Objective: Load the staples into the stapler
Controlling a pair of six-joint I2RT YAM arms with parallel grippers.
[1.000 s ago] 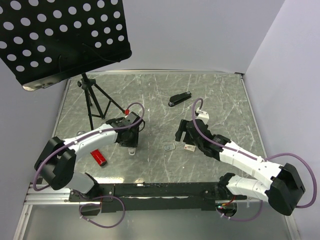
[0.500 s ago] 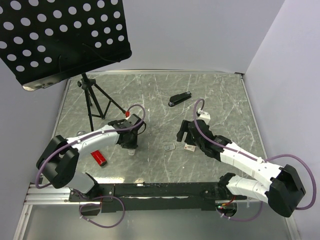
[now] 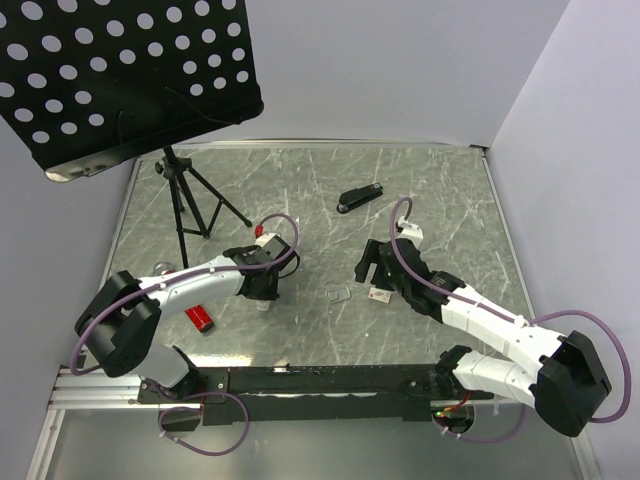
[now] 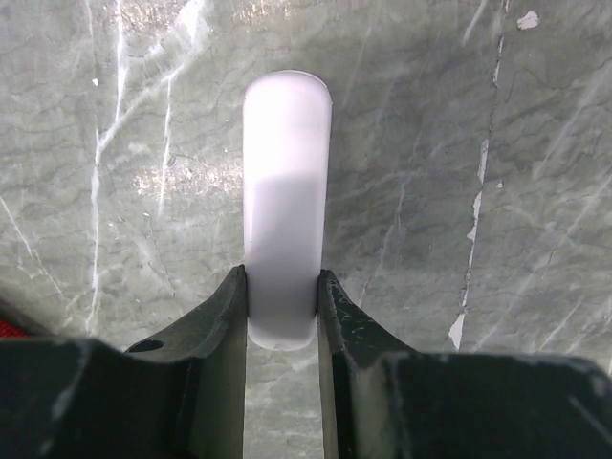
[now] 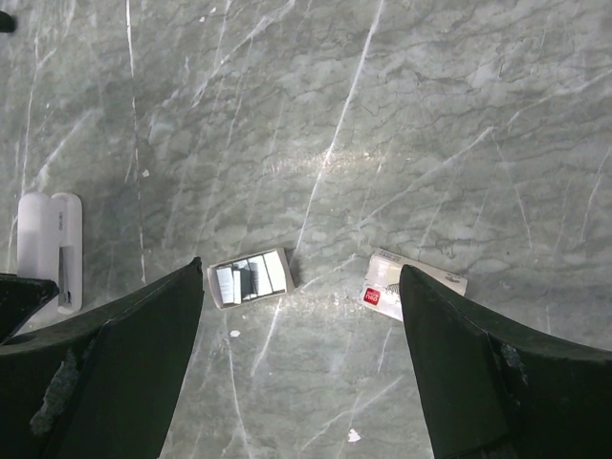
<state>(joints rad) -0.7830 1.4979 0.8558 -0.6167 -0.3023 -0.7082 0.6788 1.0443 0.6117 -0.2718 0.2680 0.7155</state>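
A white stapler lies on the grey marble table, and my left gripper is shut on its near end; from above only a bit of the white stapler shows below the left gripper. The staples lie in a small open tray, with their pale box sleeve with red print to the right. My right gripper hangs open above them, touching neither. From above, the staples tray and the box sit just below the right gripper.
A black stapler lies at the back centre. A red stapler lies near the left arm's forearm. A black perforated music stand on a tripod fills the back left. Grey walls enclose the table.
My left gripper has come down a little and closed onto the white stapler. The right arm has barely moved.
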